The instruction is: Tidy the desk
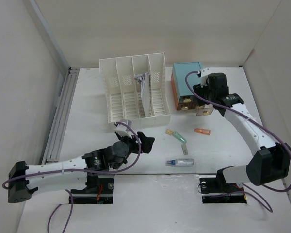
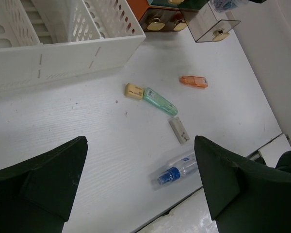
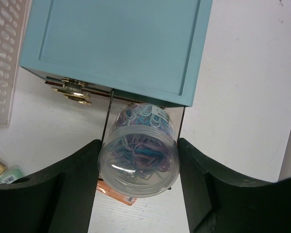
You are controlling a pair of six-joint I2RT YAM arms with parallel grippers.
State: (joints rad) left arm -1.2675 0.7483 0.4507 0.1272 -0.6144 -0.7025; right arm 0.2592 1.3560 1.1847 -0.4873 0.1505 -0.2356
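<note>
The broad matte white desk (image 1: 87, 131) fills most of the overhead view, from the arm bases at the bottom edge up to the back wall. At upper centre stands a white slotted plastic file rack (image 1: 134, 90). Just to its right sits a teal-topped box with an orange body (image 1: 186, 82).

The right gripper (image 3: 138, 150) is at the front of that box. Its two black fingers press against either side of a clear round plastic jar of coloured paper clips (image 3: 138, 167). The jar hangs over a pulled-out transparent drawer (image 2: 203, 29); whether it touches the drawer cannot be told.

The left gripper (image 2: 139, 148) hangs above the desk at centre-left of the overhead view, fingers spread wide with nothing between them.

Lower right of centre in the overhead view, five things lie on the desk:
- a translucent green item
- a small yellow block at its end
- a small orange rectangular item (image 2: 193, 81)
- a small pale flat strip (image 2: 178, 130)
- a clear bottle with a blue cap (image 2: 177, 171)
</note>
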